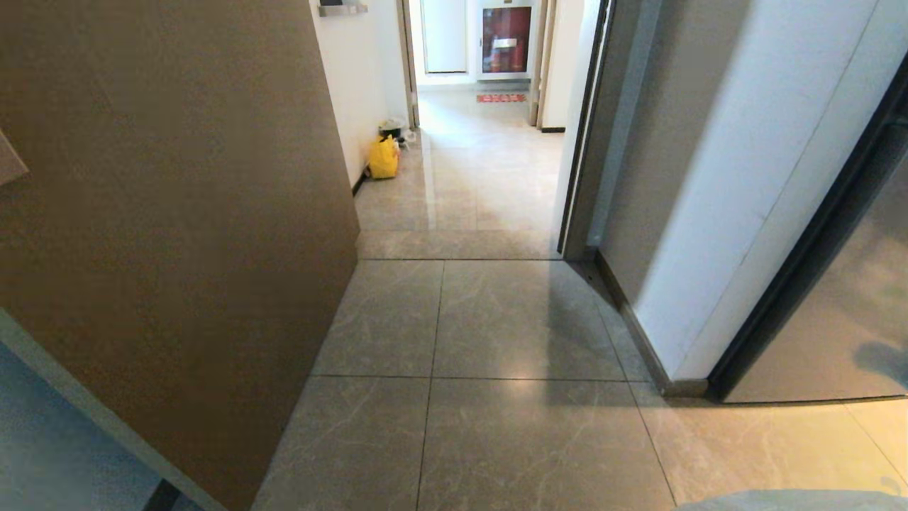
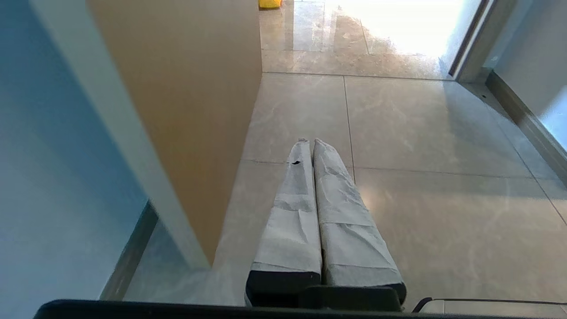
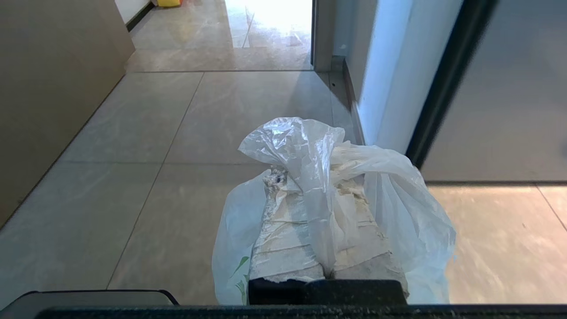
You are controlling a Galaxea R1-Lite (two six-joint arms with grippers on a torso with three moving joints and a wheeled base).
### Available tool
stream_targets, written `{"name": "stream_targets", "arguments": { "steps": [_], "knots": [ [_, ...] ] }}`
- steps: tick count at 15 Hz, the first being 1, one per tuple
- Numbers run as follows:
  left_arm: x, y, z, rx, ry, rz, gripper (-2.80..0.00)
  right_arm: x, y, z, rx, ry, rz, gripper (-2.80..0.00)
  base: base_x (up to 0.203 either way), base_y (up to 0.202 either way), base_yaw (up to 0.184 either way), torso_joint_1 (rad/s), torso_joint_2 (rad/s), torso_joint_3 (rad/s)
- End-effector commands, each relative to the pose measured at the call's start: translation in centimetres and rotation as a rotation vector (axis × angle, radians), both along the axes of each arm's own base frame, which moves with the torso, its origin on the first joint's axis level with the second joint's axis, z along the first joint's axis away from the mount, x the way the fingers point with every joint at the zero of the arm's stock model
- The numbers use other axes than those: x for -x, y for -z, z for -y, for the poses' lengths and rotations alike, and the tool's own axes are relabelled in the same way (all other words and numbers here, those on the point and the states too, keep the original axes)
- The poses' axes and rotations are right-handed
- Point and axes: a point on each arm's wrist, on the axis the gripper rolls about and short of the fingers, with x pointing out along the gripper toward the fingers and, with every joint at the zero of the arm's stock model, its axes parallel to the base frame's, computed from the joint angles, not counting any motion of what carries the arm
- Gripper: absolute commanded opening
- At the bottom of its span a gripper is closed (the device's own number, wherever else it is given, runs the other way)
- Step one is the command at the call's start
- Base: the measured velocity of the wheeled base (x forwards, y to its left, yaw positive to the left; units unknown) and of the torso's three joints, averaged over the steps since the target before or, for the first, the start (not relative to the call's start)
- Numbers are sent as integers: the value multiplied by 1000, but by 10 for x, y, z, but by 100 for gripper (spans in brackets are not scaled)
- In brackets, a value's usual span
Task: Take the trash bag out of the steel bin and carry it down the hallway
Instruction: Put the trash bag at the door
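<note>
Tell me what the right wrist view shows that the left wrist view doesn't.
Only the right wrist view shows the trash bag, white plastic draped over the shut right gripper, which pinches it. Only the left wrist view shows the left gripper, shut and holding nothing. Both show the hallway tiles, the brown panel alongside and the yellow bag far ahead.

**Along the walls and at the far end**

A broad brown panel (image 1: 177, 213) fills the left side, a pale blue-grey surface (image 1: 50, 440) at its lower edge. Far down by the left wall sits a yellow bag (image 1: 384, 157) on the floor — just behind it a small dark container (image 1: 391, 128), too distant to make out. On the right, a white wall section (image 1: 738, 177) stands between grey panels, bordered by a black door frame (image 1: 809, 248). At the very end — a red-fronted cabinet (image 1: 506, 40), with a red mat (image 1: 501, 98) on the floor before it.
</note>
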Motion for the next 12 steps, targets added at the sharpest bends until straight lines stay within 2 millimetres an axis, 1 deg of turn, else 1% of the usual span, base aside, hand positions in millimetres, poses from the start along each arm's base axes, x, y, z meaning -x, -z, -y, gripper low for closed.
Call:
{"name": "stream_targets", "arguments": {
  "steps": [1, 12],
  "knots": [
    [0, 0, 0, 0, -1, -1, -280, 0, 0, 0, 0, -1, 0, -280, 195, 0, 3, 5, 2, 4],
    [0, 0, 0, 3, -1, 1, -280, 0, 0, 0, 0, -1, 1, -280, 192, 0, 0, 2, 3, 1]
  ]
}}
